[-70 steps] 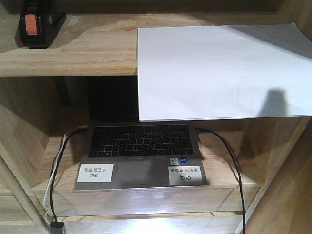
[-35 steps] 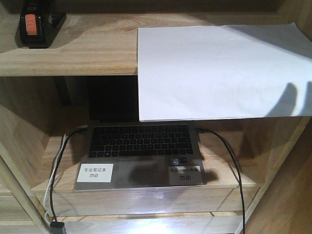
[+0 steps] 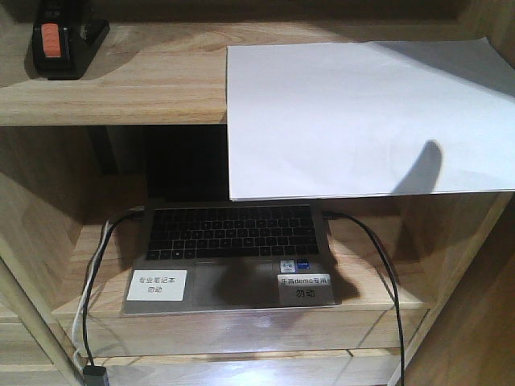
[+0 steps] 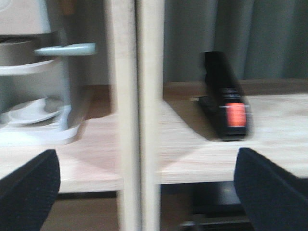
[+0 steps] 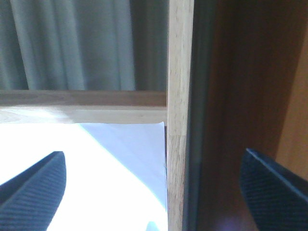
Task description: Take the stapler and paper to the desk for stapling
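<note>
Wood-grain shelving was seen in all three views. On the upper shelf board (image 3: 121,88) the stapler (image 3: 60,40) was set at the far left, black, with its orange-red patch turned up. The paper (image 3: 362,121) was laid flat at the right, well apart from the stapler, with its near part hanging out past the board's front edge. A rounded shadow (image 3: 422,169) was cast on the sheet near its lower right. In the compartment below, an open laptop (image 3: 233,233) was placed, with two white labels (image 3: 157,285) stuck beside its touchpad and a black cable (image 3: 386,273) plugged in at its right side.

In the blurred left wrist view, the stapler (image 4: 226,98) was seen on the shelf just right of a pale upright post (image 4: 130,115), its patch end toward the camera. The left gripper (image 4: 149,192) was spread wide, one dark finger (image 4: 29,187) at each lower corner, with nothing held between them and no contact made with the stapler. Pale objects left of the post were too blurred to be named.

In the right wrist view, the right gripper (image 5: 154,192) was likewise parted wide and nothing was gripped. The paper (image 5: 72,168) was seen below it, its far corner reaching a wooden upright (image 5: 179,96). A grey curtain (image 5: 72,43) was hung behind the shelf.
</note>
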Tool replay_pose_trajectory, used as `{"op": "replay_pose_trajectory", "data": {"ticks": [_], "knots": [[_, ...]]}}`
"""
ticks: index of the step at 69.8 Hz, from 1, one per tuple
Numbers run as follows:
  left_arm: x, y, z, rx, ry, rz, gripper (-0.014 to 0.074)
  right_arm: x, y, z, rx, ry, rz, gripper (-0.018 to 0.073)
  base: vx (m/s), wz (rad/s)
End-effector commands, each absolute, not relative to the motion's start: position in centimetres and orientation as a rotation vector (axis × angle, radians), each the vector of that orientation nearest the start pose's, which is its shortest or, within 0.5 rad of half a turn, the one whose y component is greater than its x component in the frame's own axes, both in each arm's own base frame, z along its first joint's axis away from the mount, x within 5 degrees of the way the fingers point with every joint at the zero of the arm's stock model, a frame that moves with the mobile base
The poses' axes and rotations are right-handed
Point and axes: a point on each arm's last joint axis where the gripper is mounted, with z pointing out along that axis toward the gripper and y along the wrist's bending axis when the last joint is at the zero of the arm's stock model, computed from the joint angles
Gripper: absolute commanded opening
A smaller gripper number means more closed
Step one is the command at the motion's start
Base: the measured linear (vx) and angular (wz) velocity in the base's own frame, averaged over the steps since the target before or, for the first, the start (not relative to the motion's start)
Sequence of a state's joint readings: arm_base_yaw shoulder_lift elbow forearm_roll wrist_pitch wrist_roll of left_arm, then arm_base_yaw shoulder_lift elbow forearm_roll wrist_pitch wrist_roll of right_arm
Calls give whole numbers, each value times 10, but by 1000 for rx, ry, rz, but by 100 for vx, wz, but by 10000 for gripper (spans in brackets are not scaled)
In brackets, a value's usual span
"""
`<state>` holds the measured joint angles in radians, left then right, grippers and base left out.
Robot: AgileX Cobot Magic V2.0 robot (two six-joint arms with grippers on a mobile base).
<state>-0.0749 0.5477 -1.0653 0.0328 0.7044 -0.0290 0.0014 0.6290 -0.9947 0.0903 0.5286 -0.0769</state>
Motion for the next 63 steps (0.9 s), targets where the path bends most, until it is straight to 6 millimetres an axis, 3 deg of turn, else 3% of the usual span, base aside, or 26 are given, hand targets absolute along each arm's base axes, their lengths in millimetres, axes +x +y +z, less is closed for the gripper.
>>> {"op": "replay_pose_trajectory", "data": {"ticks": [1,28,42,63], "knots": [[67,-8,468,93,1580,-98,713,100,4,457,-30,1555,34,670,0,0],[88,-51,468,436,1543,-383,695,100,4,457,-30,1555,34,493,0,0],[107,-76,462,522,1566,-445,684,100,4,457,-30,1555,34,438,0,0],[114,-82,462,533,1560,-443,680,100,4,457,-30,1555,34,398,0,0]]}}
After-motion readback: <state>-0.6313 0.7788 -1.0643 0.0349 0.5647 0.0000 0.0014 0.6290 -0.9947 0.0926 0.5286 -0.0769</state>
